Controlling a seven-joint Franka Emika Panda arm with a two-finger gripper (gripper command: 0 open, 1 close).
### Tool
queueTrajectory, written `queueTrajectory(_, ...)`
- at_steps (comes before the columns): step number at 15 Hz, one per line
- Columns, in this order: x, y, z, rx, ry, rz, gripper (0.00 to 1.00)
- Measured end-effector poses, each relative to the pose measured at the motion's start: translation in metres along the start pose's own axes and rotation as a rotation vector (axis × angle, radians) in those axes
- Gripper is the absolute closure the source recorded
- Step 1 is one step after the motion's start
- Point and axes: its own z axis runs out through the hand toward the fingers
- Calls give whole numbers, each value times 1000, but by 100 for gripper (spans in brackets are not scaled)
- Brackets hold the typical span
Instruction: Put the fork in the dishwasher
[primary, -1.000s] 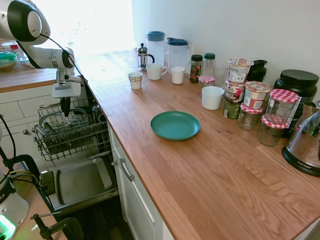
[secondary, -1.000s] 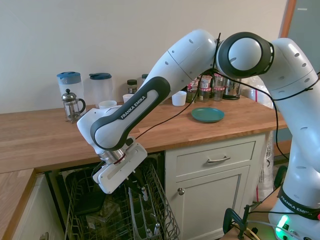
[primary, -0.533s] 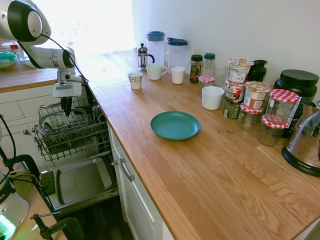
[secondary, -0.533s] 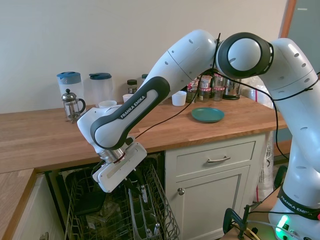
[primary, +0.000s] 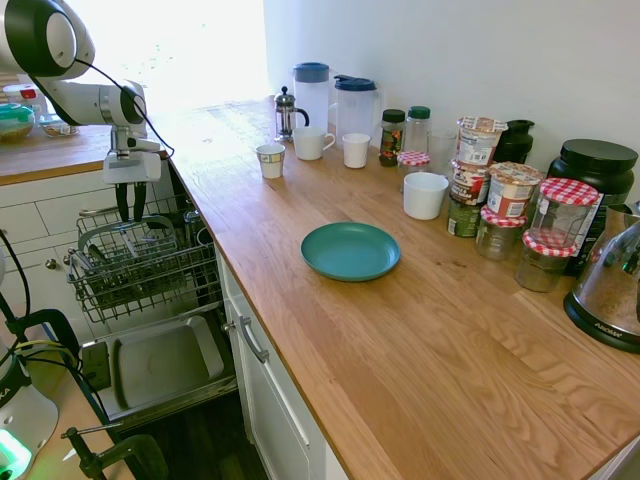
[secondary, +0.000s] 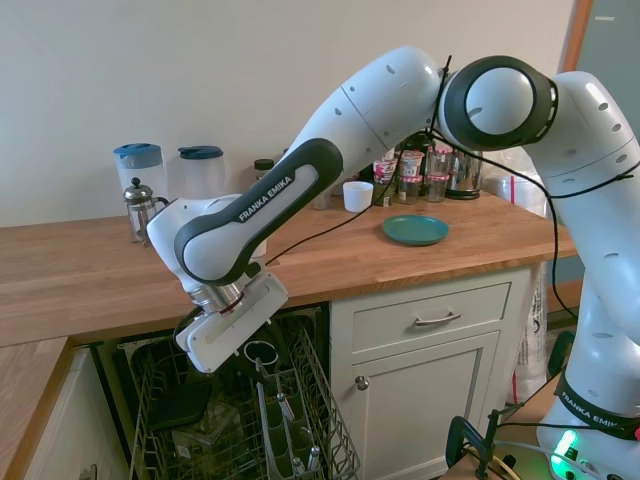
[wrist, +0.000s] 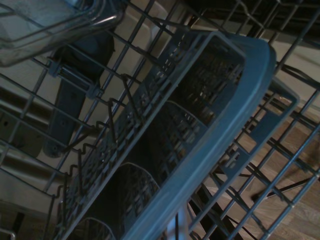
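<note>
Both fingers (primary: 121, 203) parted and empty, end effector (primary: 129, 205) tilted with the blue-grey plastic cutlery basket (wrist: 235, 100) of the grey wire-racked dishwasher (primary: 150, 275) directly beneath, rising after letting go of the cutlery; slim whitish-handled fork not clearly visible.

White arm bent at the elbow, wrist pointing down at a slant; gripper (primary: 129, 203) hanging tilted with fingers slightly parted.

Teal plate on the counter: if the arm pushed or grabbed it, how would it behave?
The teal plate lies flat and low on the wooden counter, so it would probably slide rather than tip. Its shallow rim sits close to the wood, so getting fingers under it looks awkward. It looks matte, possibly plastic, so likely light and not very fragile.
</note>
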Motion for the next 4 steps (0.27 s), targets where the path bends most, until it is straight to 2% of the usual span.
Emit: queueTrajectory(4, -22, 16, -34, 27, 35, -11, 0)
